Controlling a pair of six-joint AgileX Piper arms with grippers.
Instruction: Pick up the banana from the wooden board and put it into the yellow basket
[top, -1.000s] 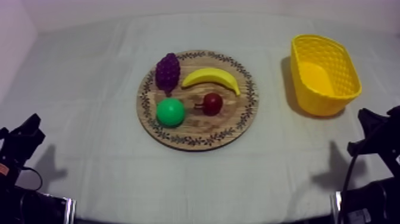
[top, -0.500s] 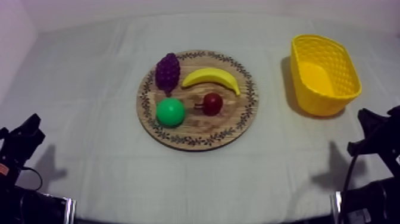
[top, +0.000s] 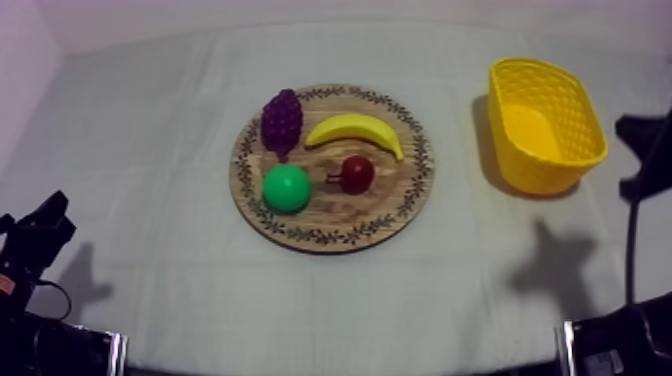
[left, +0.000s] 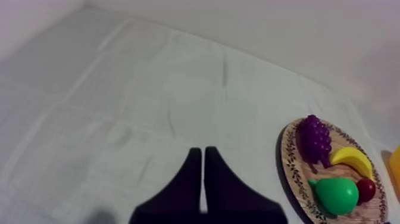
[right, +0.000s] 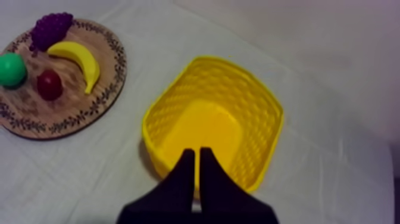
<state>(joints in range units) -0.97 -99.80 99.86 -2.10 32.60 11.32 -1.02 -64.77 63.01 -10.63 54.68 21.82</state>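
Observation:
The yellow banana (top: 355, 130) lies on the far part of the round wooden board (top: 333, 232), between the grapes (top: 282, 120) and the small red fruit (top: 356, 173). The yellow basket (top: 545, 125) stands empty at the right. My right gripper (right: 197, 154) is shut on nothing and hangs just right of the basket; the banana (right: 80, 58) is well off to one side of it. In the top view my right arm (top: 648, 150) rises beside the basket. My left gripper (left: 203, 152) is shut, low at the table's left, far from the board (left: 287, 156).
A green pear (top: 287, 188) lies on the board's near left. Bare cloth surrounds the board and lies between it and the basket. My left arm (top: 38, 238) rests at the lower left edge.
My right arm has lifted from its rest and moved up beside the basket; its shadow has shifted on the cloth. The left arm and the fruit have not moved.

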